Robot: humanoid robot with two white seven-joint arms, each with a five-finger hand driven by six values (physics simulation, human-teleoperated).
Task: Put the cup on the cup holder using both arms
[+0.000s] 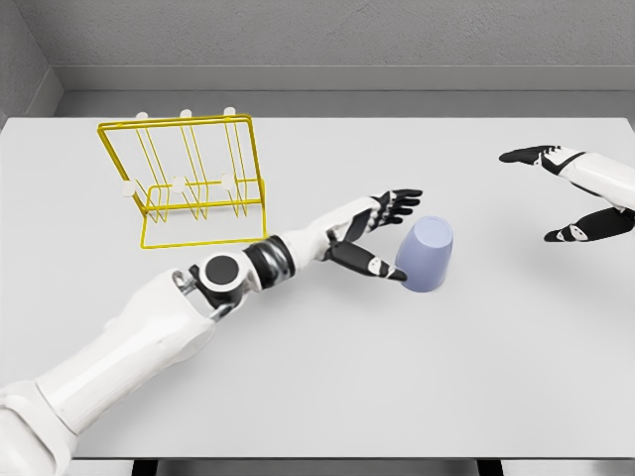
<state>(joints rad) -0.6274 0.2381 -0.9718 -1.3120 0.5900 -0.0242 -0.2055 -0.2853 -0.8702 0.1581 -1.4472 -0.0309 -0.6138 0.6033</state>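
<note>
A pale blue cup (428,255) stands upside down on the white table (327,387), right of centre. My left hand (389,234) lies just left of it with fingers spread; the thumb tip reaches the cup's lower left side and the other fingers point past its top. Nothing is grasped. The yellow wire cup holder (189,178) with white-tipped pegs stands at the back left, well away from the cup. My right hand (566,193) hovers at the far right edge, open, thumb and fingers wide apart, some distance from the cup.
Grey walls rise behind the table's far edge. The left forearm (149,327) stretches diagonally across the front left of the table.
</note>
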